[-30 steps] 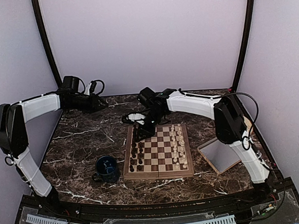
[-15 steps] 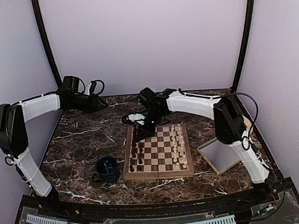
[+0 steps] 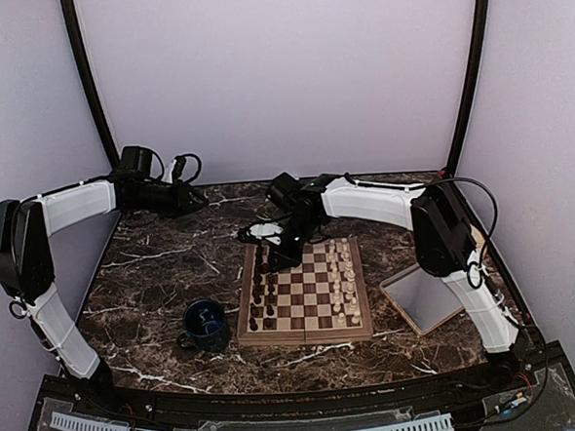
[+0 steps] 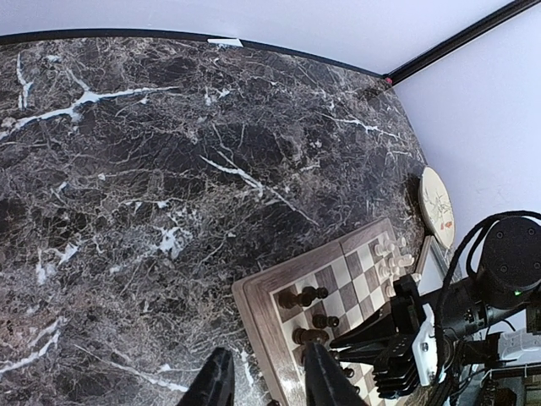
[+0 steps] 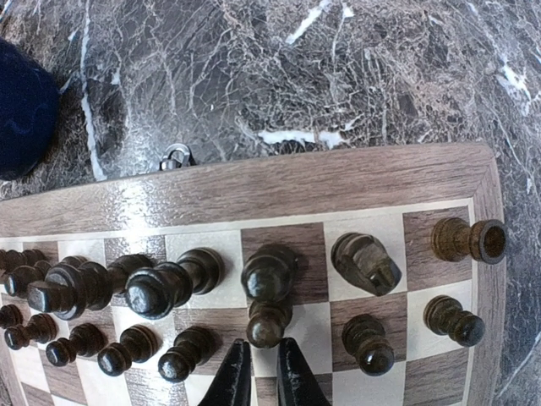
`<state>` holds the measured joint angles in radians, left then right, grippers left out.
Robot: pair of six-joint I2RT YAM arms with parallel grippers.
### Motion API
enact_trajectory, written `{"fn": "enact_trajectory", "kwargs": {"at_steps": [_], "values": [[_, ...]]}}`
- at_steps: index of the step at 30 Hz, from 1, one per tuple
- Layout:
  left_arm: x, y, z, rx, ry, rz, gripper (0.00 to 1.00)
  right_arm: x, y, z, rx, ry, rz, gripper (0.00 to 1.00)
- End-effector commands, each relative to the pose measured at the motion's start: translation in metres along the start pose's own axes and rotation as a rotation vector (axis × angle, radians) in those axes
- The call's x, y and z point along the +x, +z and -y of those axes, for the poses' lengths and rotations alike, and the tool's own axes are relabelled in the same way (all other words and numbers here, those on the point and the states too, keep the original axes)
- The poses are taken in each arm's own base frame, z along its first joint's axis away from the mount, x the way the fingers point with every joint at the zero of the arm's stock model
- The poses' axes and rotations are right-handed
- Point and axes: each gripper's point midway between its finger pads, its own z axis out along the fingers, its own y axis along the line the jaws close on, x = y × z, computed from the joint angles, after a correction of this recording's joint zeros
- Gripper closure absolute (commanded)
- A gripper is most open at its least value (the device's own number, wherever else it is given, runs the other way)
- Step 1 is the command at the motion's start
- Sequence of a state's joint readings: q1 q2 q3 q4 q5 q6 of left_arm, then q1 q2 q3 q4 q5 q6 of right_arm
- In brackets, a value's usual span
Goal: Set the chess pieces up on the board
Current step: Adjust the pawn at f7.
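Note:
The board (image 3: 304,291) lies mid-table, with dark chess pieces (image 3: 263,295) along its left side and cream pieces (image 3: 344,280) along its right. My right gripper (image 5: 261,345) hovers over the board's far left corner. Its jaws are only narrowly apart and hold nothing. A dark pawn (image 5: 269,320) stands just past its fingertips, close against a dark bishop (image 5: 269,272). A knight (image 5: 365,262), a rook (image 5: 467,240) and more dark pawns (image 5: 366,342) stand around them. My left gripper (image 4: 264,372) is open and empty above the marble, at the board's corner (image 4: 254,296).
A dark blue mug (image 3: 205,324) stands left of the board. A grey tray (image 3: 424,300) lies to the board's right. A round beige plate (image 4: 437,205) is at the far right. The enclosure walls close in the back and sides.
My right gripper has shifted slightly right and toward the front over the board's far left corner. The left arm has not moved.

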<state>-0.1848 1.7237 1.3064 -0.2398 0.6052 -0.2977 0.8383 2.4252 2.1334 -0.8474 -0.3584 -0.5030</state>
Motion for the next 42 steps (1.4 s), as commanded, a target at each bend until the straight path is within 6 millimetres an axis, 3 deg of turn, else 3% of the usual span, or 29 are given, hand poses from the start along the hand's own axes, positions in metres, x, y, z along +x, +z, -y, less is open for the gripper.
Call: {"fn": "enact_trajectory", "kwargs": {"at_steps": [1,12,33,38,42], "values": [[0.000,-0.007,0.006,0.018,0.013,0.003,0.69,-0.015,-0.021,-0.002,0.033,-0.032,0.041,0.87],[0.000,-0.006,0.006,0.024,0.008,0.000,0.69,-0.028,-0.020,0.005,0.045,-0.024,0.075,0.76],[0.002,-0.004,0.006,0.033,0.001,-0.008,0.70,-0.028,-0.003,0.004,-0.003,-0.010,0.079,0.71],[0.003,-0.003,0.006,0.033,0.001,-0.010,0.70,-0.025,0.001,0.004,-0.007,-0.009,0.070,0.72],[0.003,-0.003,0.005,0.032,0.001,-0.012,0.70,-0.026,0.000,0.003,-0.013,-0.009,0.076,0.80]]}}
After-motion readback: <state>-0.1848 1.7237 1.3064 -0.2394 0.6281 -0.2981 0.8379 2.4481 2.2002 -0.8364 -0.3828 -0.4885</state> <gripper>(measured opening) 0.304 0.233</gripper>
